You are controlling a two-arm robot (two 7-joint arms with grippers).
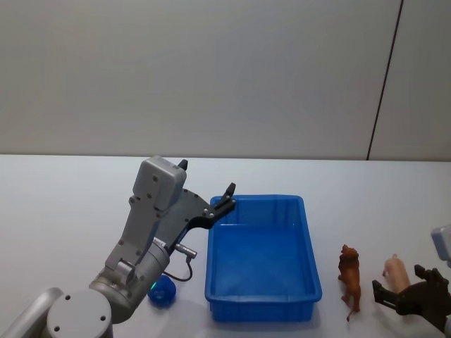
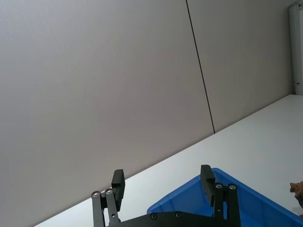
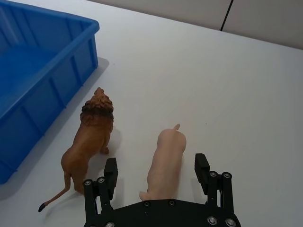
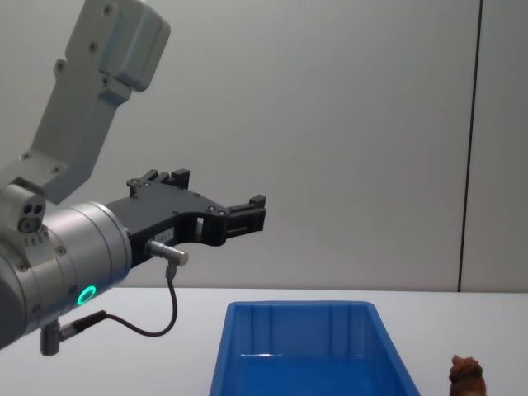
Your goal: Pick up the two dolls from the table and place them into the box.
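Step in hand: first pick, nothing boxed yet. My right gripper (image 3: 156, 164) hung low over the table (image 3: 227, 85), fingers spread to either side of the pink pig figure (image 3: 166, 153); contact not discernible. The brown lion figure (image 3: 92, 137) stood just beside the pig, between it and the empty blue box (image 3: 71, 71). My left gripper (image 2: 162, 177) was raised over the box's left rim, fingers spread, holding nothing. The blue fuzzy ball (image 1: 161, 290) lay on the table left of the box. Next, in my judgement: lower, close on the pig, spare the lion.
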